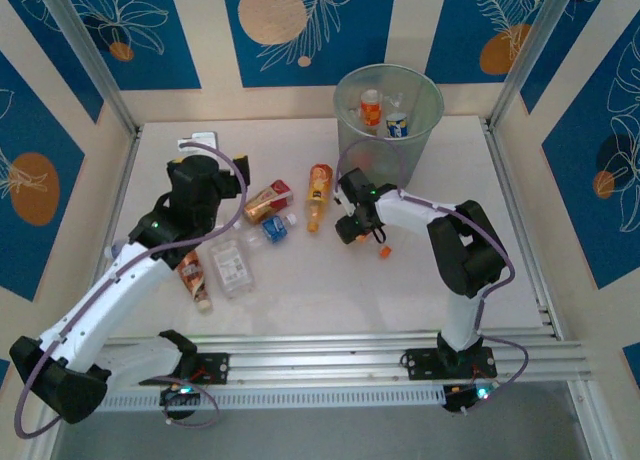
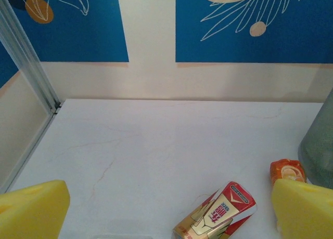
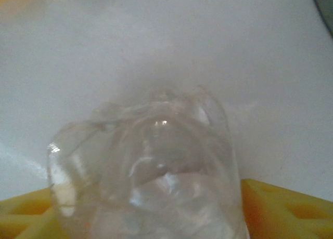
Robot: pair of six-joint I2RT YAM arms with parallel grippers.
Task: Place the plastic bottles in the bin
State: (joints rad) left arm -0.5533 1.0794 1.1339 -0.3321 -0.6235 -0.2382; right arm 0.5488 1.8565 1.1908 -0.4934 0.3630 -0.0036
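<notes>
The right end effector (image 1: 360,229) held a clear crumpled bottle (image 3: 151,166) that seemingly next needed lifting over the bin (image 1: 402,152) rim, while the left end effector (image 2: 169,208) gaped wide.

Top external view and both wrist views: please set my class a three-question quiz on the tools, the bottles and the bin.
1. True or false: the left tool is holding a bottle.
2. Multiple choice: what sits inside the right tool? A) a cup B) a clear bottle C) nothing
3. Fill the gap: the bin stands nearer the ____ arm.

Key: 1 false, its pads stand wide apart with nothing between them; 2 B; 3 right.
</notes>
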